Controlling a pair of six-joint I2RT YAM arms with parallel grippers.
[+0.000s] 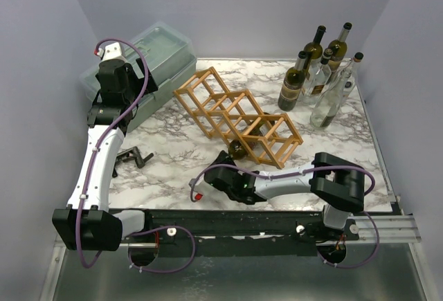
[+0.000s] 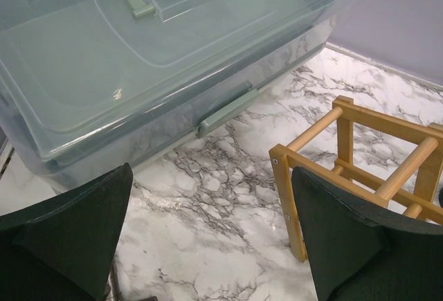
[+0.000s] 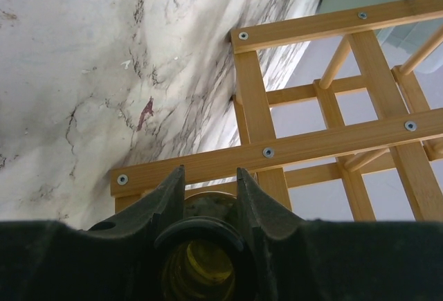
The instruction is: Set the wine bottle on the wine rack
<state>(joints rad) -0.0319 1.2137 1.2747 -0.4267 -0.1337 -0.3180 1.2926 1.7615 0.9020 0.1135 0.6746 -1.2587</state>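
Note:
The wine rack [image 1: 239, 114] is a light wooden lattice lying diagonally across the marble table. A dark green wine bottle [image 1: 237, 150] lies at the rack's near end, with its body in the lowest cell. My right gripper [image 1: 226, 163] is shut on the bottle's neck. In the right wrist view the bottle's open mouth [image 3: 203, 263] faces the camera between the fingers [image 3: 170, 201], with the rack's slats [image 3: 311, 145] just beyond. My left gripper [image 1: 111, 53] hangs open at the back left, over bare marble beside the rack's far end [image 2: 346, 152]; its jaws [image 2: 211, 245] hold nothing.
Several upright bottles [image 1: 320, 73] stand at the back right corner. A translucent green lidded box [image 1: 149, 59] fills the back left and looms close in the left wrist view [image 2: 138, 59]. A small black fixture [image 1: 135, 156] lies near the left arm.

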